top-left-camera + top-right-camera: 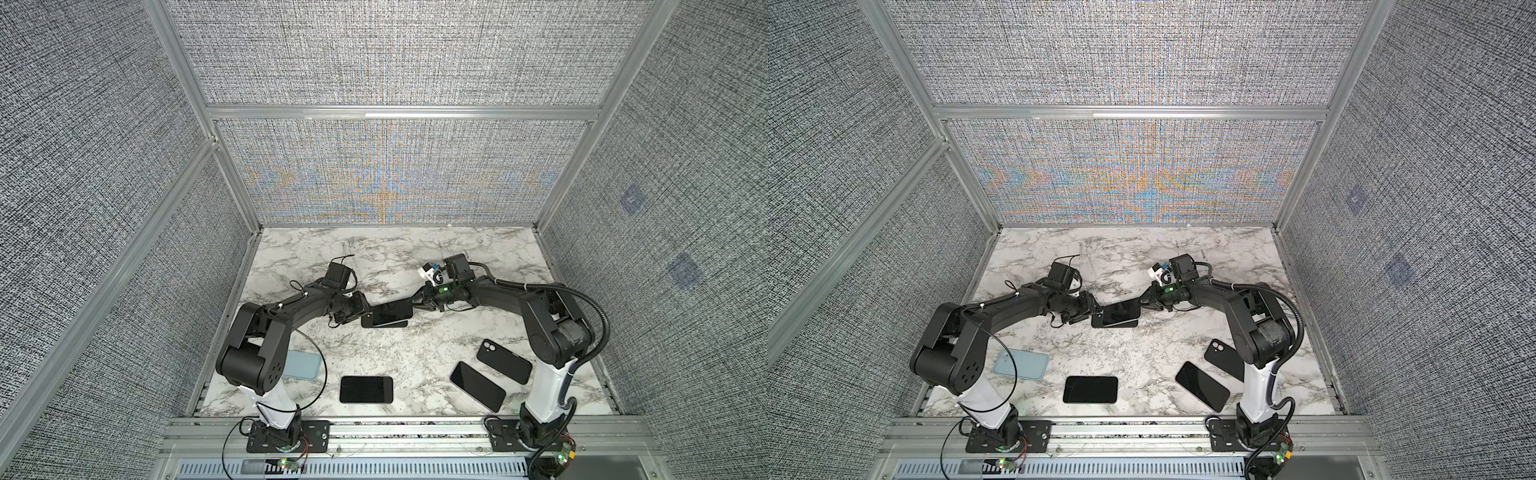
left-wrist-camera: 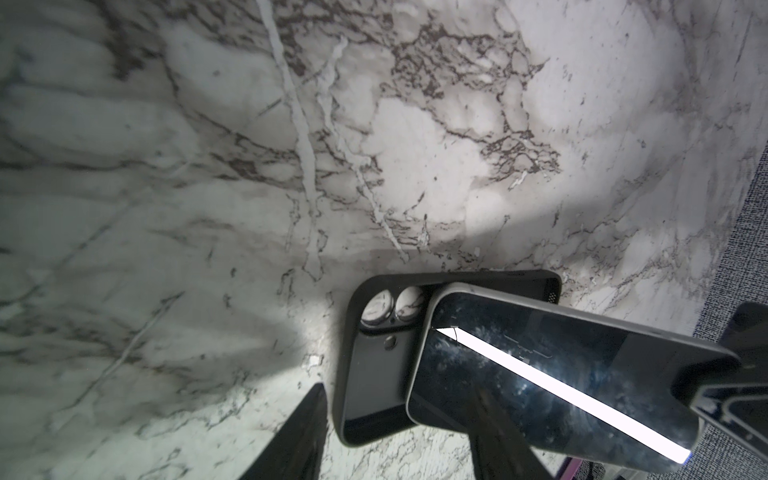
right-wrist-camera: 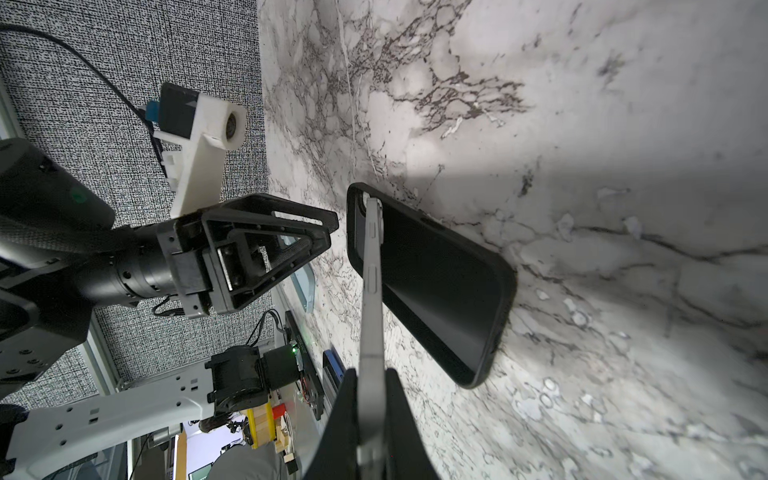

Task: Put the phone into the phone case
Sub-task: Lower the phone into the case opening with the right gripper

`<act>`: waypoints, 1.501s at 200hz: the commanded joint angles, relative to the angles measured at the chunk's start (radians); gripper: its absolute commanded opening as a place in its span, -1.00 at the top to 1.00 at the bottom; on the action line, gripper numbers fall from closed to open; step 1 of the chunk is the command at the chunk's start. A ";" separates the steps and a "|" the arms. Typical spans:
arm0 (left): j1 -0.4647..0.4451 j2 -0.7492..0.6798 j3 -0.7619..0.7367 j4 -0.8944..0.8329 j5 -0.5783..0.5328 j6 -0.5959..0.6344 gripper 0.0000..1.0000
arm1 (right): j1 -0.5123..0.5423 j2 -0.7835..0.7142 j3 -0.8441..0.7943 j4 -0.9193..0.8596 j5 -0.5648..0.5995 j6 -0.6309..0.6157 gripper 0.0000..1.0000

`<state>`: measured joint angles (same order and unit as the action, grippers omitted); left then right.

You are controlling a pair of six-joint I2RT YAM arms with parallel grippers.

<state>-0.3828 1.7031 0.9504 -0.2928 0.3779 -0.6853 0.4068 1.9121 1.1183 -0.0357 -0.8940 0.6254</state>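
A black phone case (image 1: 368,321) (image 1: 1098,322) lies open side up mid-table. The dark-screened phone (image 1: 390,312) (image 1: 1121,311) slants over it, its low end at the case's camera-cutout end (image 2: 392,307). My right gripper (image 1: 417,304) (image 1: 1145,303) (image 3: 371,374) is shut on the phone's (image 3: 371,291) raised end, seen edge-on above the case (image 3: 440,282). My left gripper (image 1: 365,312) (image 1: 1094,312) (image 2: 399,440) is open at the case's (image 2: 370,374) left end. One of its fingers is beside the case's rim and the other is in front of the phone (image 2: 561,374).
A light blue case (image 1: 305,365) (image 1: 1022,364) lies front left, partly under the left arm. A black phone (image 1: 366,389) (image 1: 1090,389) lies front centre. Another dark phone and a black case lie front right beside the right arm's base. Fabric walls enclose the marble table (image 1: 415,257).
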 commanded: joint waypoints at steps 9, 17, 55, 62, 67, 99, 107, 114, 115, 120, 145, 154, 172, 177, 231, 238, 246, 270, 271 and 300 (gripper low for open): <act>0.001 0.011 -0.007 0.027 0.019 -0.010 -0.11 | 0.003 0.014 0.005 -0.006 -0.013 -0.016 1.00; 0.001 0.013 -0.009 0.027 0.019 -0.009 -0.11 | 0.002 0.022 0.007 -0.007 -0.016 -0.016 1.00; 0.000 0.011 -0.023 0.028 0.015 -0.010 -0.11 | 0.003 0.047 0.018 -0.033 -0.022 -0.029 1.00; 0.001 0.011 -0.024 0.026 0.014 -0.010 -0.11 | 0.002 0.047 0.022 -0.042 -0.021 -0.032 1.00; 0.001 0.011 -0.025 0.026 0.014 -0.010 -0.11 | 0.000 0.049 0.024 -0.048 -0.022 -0.035 1.00; 0.000 0.012 -0.028 0.026 0.013 -0.011 -0.11 | 0.000 0.064 0.032 -0.071 -0.010 -0.041 1.00; 0.002 0.013 -0.027 0.027 0.013 -0.011 -0.11 | 0.001 0.072 0.035 -0.077 -0.006 -0.042 1.00; 0.002 0.012 -0.029 0.029 0.013 -0.011 -0.11 | 0.000 0.076 0.035 -0.076 -0.002 -0.041 1.00; 0.001 0.012 -0.029 0.030 0.013 -0.011 -0.11 | 0.000 0.077 0.035 -0.076 -0.003 -0.041 1.00; 0.002 0.014 -0.030 0.030 0.016 -0.011 -0.11 | 0.000 0.080 0.035 -0.077 -0.002 -0.041 1.00; 0.002 0.017 -0.035 0.039 0.021 -0.012 -0.11 | 0.002 0.098 0.041 -0.074 0.003 -0.042 1.00; 0.001 0.019 -0.039 0.043 0.023 -0.014 -0.11 | 0.003 0.104 0.042 -0.073 0.006 -0.040 1.00; 0.000 0.020 -0.044 0.051 0.029 -0.017 -0.10 | 0.003 0.109 0.041 -0.067 0.013 -0.035 1.00; -0.001 0.020 -0.047 0.055 0.031 -0.018 -0.10 | 0.004 0.109 0.040 -0.064 0.017 -0.032 1.00; -0.004 -0.002 -0.081 0.087 0.050 -0.041 -0.10 | 0.017 0.123 0.028 -0.020 0.052 0.012 1.00; -0.006 -0.005 -0.083 0.088 0.051 -0.043 -0.10 | 0.020 0.128 0.028 -0.014 0.055 0.017 1.00; -0.008 -0.009 -0.085 0.088 0.050 -0.045 -0.10 | 0.023 0.130 0.028 -0.010 0.059 0.021 1.00; -0.013 -0.019 -0.094 0.091 0.051 -0.049 -0.10 | 0.033 0.136 0.026 0.007 0.073 0.037 1.00; -0.013 -0.019 -0.095 0.090 0.051 -0.049 -0.10 | 0.033 0.136 0.026 0.007 0.073 0.037 1.00; -0.015 -0.035 -0.108 0.091 0.049 -0.055 -0.10 | 0.036 0.140 0.020 0.022 0.090 0.049 1.00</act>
<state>-0.3935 1.6817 0.8513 -0.2012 0.4023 -0.7292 0.4377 2.0399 1.1496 0.0395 -0.9215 0.6548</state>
